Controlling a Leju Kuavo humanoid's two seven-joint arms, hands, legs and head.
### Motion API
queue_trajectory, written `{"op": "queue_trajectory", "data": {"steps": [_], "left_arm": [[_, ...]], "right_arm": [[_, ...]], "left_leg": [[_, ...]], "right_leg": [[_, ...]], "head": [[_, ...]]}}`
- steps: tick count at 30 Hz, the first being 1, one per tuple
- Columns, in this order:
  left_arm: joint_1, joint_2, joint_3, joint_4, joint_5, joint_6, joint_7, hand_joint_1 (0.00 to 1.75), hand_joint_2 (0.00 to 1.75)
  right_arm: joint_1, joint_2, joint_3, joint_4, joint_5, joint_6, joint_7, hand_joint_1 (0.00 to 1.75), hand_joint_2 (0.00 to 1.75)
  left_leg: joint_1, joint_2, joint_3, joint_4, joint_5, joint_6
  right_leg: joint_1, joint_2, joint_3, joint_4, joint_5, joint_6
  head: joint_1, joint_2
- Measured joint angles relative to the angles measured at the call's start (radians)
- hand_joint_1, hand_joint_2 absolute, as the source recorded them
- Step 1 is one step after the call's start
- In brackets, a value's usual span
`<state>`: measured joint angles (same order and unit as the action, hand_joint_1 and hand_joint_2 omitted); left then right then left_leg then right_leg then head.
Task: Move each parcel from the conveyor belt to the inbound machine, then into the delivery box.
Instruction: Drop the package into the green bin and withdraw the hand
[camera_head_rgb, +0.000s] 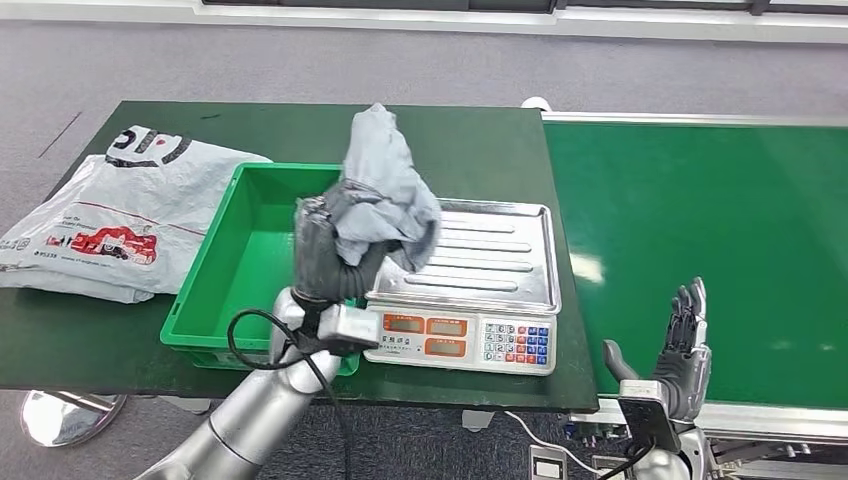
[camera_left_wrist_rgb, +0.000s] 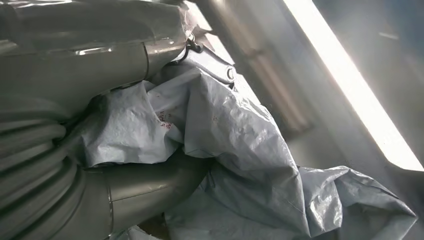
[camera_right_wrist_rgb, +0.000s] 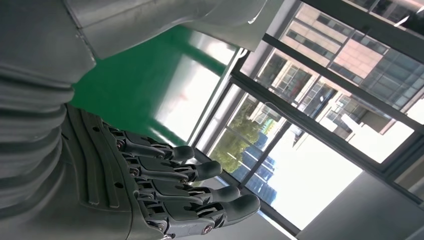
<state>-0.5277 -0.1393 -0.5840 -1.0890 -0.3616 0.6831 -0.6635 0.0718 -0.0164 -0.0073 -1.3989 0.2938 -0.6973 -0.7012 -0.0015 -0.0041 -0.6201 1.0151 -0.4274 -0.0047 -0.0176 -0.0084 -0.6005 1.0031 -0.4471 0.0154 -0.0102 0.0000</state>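
Flanking the dark green table, a green conveyor belt over grey floor.

Crumpled grey parcel held above the scale's steel tray.

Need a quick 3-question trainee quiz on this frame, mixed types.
1. True or false: the left hand holds the grey parcel above the scale.
2. Which is inside the green bin? A) a white bag B) nothing visible C) the parcel
3. Fill in: the right hand, fingers apart, hangs over the ____.

Key: 1 true; 2 B; 3 conveyor belt
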Motion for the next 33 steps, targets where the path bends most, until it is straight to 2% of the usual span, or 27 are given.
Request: {"op": "queue_trajectory", "data": {"steps": [4,8,11,17,21,23,28,32,33], "left_arm": [[-0.01,0.017,0.109,0.085,0.007,-0.108,0.196,1.75,1.75],[-0.03,0.023,0.197,0.209,-0.013,-0.134,0.224,1.75,1.75],[-0.056,0.023,0.222,0.285,-0.054,-0.152,0.263,1.75,1.75],[-0.108,0.02,0.225,0.426,-0.174,-0.294,0.436,1.71,1.75],[-0.135,0.017,0.225,0.495,-0.207,-0.338,0.489,0.0,1.75],[-0.141,0.016,0.225,0.516,-0.216,-0.339,0.493,0.0,1.75],[-0.142,0.01,0.245,0.522,-0.157,-0.245,0.379,0.0,1.75],[-0.141,0.007,0.265,0.516,-0.14,-0.236,0.359,0.0,1.75],[-0.141,0.007,0.269,0.515,-0.14,-0.236,0.359,0.0,1.31]], "right_arm": [[0.0,0.0,-0.001,0.0,0.027,0.0,0.0,0.0,1.75],[0.0,0.001,-0.005,0.0,0.052,0.0,0.0,0.0,1.75],[-0.001,0.004,-0.01,0.0,0.061,0.0,0.0,0.0,1.75],[-0.002,0.007,-0.021,0.0,0.068,0.0,0.001,0.0,1.75],[-0.002,0.013,-0.031,0.0,0.074,0.0,0.001,0.0,1.75],[-0.001,0.016,-0.035,0.0,0.074,0.0,0.001,0.0,1.75],[-0.002,0.018,-0.037,0.0,0.074,0.0,0.001,0.0,1.75],[-0.002,0.019,-0.037,0.0,0.074,0.0,0.001,0.0,1.75],[-0.002,0.019,-0.037,0.0,0.074,0.0,0.001,0.0,1.75]], "left_leg": [[0.0,0.0,0.0,0.0,0.001,0.0],[0.0,0.001,0.0,0.0,0.001,-0.001],[0.0,0.0,0.0,0.0,0.001,-0.001],[0.0,0.001,0.0,0.0,0.001,-0.001],[0.0,0.001,0.0,0.0,0.001,-0.001],[0.0,0.001,0.0,0.0,0.001,-0.001],[0.0,0.001,0.0,0.0,0.001,-0.001],[0.0,0.0,0.0,0.0,0.001,-0.001],[0.0,0.0,0.0,0.0,0.001,-0.001]], "right_leg": [[0.0,0.0,0.0,0.0,0.0,0.0],[0.0,0.001,-0.001,0.0,0.001,-0.001],[0.0,0.0,-0.001,0.0,0.001,-0.001],[0.0,0.001,-0.001,0.0,0.001,-0.001],[0.0,0.001,-0.001,0.0,0.001,-0.001],[0.0,0.001,-0.001,0.0,0.001,-0.001],[0.0,0.001,-0.001,0.0,0.001,-0.001],[0.0,0.001,-0.001,0.0,0.001,-0.001],[0.0,0.001,-0.001,0.0,0.001,-0.001]], "head": [[0.0,0.0],[0.0,0.0],[0.0,0.0],[0.0,0.0],[0.0,0.0],[0.0,0.0],[0.0,0.0],[0.0,0.0],[0.0,0.0]]}}
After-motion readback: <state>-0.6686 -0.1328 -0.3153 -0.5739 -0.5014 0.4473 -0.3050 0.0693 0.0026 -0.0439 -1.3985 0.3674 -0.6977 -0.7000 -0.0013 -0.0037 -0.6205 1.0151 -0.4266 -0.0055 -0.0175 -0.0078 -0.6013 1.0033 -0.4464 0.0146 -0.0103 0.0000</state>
